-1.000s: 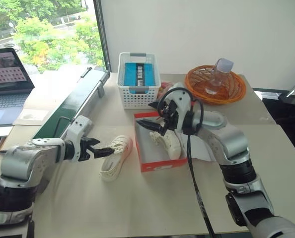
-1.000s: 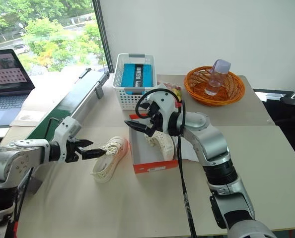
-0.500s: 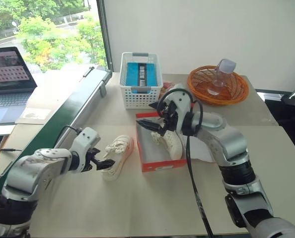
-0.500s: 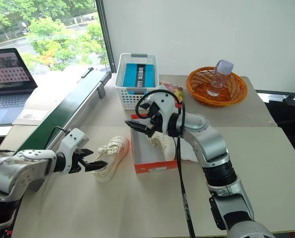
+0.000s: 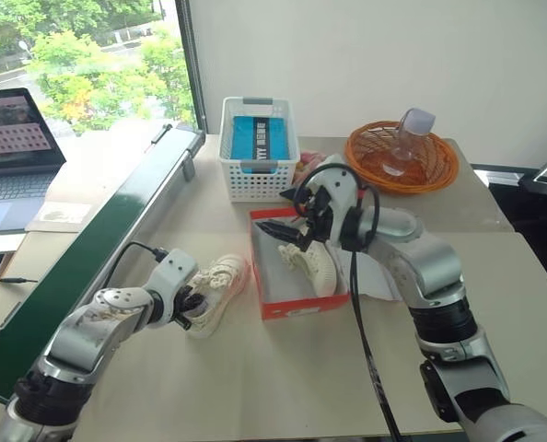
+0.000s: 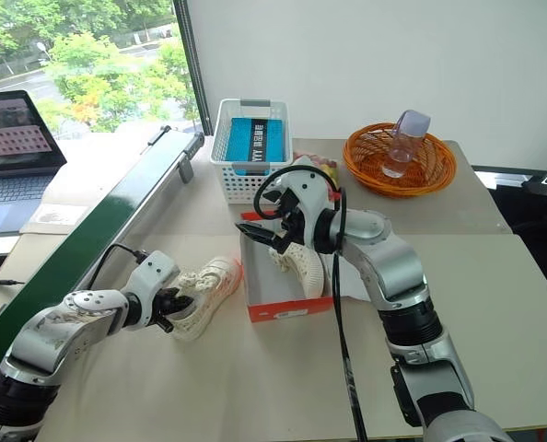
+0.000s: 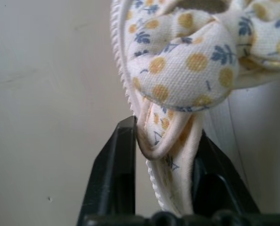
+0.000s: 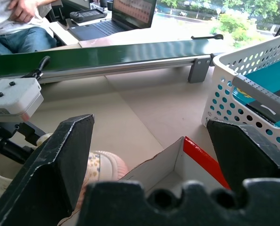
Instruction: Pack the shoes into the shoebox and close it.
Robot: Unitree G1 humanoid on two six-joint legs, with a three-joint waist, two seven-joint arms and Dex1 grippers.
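One cream shoe (image 5: 220, 287) lies on the table just left of the shoebox (image 5: 292, 304), a red box with a white inside. My left gripper (image 5: 192, 304) is closing on this shoe's left side rim. In the left wrist view the black fingers (image 7: 116, 174) are on either side of the side rim, and the flower-print lining (image 7: 187, 61) shows. The other shoe (image 5: 315, 262) rests inside the shoebox. My right gripper (image 5: 287, 230) hovers open over the box's far left corner, with nothing between its fingers (image 8: 60, 160).
A white lattice basket (image 5: 259, 180) holding a blue package stands behind the box. An orange wicker basket (image 5: 430, 170) with a clear bottle (image 5: 404, 138) is at the far right. A long green rail (image 5: 98, 249) runs along the left. A laptop (image 5: 11, 147) and a seated person (image 8: 17, 19) are beyond it.
My left gripper came down to the shoe's left side rim and began closing on it. The right arm and the shoe in the box stayed put.
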